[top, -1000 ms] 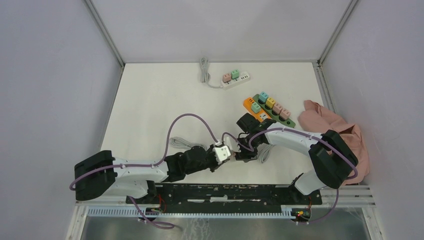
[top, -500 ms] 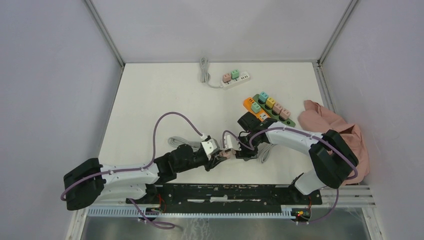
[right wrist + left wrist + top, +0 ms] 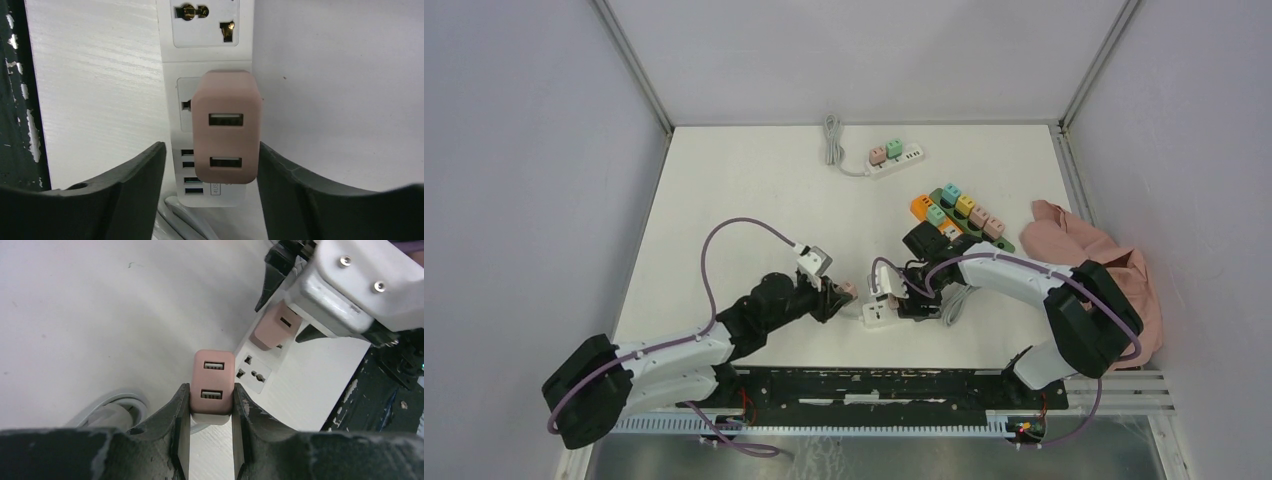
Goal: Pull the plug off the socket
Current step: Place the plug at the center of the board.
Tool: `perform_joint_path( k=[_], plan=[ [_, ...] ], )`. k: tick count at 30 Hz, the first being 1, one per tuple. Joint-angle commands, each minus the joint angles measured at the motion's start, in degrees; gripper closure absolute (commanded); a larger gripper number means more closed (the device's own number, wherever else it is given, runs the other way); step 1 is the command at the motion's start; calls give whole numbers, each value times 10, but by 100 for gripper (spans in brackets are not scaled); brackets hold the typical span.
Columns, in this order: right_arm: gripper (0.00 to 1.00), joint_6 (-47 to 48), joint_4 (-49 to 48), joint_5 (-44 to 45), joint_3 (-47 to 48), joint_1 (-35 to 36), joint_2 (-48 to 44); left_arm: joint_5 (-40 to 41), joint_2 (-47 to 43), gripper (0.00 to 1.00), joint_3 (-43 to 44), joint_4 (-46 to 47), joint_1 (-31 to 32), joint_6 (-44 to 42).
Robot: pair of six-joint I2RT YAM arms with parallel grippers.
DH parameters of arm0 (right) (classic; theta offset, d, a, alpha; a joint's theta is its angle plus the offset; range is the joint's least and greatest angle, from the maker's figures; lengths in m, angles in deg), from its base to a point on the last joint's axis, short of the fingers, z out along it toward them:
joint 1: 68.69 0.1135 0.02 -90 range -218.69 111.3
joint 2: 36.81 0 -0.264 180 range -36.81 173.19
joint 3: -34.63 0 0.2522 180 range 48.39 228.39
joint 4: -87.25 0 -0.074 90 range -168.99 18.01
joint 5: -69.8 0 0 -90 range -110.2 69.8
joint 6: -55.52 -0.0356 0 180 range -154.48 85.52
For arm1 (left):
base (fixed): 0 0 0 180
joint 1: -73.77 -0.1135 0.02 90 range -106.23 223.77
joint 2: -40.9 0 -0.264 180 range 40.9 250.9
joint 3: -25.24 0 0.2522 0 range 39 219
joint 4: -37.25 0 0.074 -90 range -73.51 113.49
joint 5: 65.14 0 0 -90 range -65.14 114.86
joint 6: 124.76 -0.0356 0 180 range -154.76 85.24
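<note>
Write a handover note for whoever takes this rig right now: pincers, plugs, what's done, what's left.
Left pincer: shut on a pink plug, held clear of the strip; the socket beside it is bare.
Right pincer: open, one finger on each side of the second plug, which sits in the strip. Not clamped.
Done: one plug out.
Left: back the right pincer away from the second plug and leave it in the strip. Set the pink plug aside.
</note>
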Motion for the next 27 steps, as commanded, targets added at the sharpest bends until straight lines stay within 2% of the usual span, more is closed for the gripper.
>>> perform_joint_path(
  k=[1, 9, 16, 23, 27],
  plan=[
    [26, 4, -3, -14, 18, -5, -22, -12, -31, 97, 10, -5, -39, 68],
    [4, 2, 13, -25, 25, -21, -51, -36, -63, 97, 14, 11, -166, 138],
    [1, 23, 67, -75, 41, -57, -98, -126, -5, 97, 25, 90, -326, 244],
    [0, 15, 64, -84, 38, -89, -140, -191, 135, 97, 72, 193, -487, 364],
    [0, 11, 60, -80, 37, -92, -148, -166, 254, 97, 140, 181, -550, 468]
  ],
)
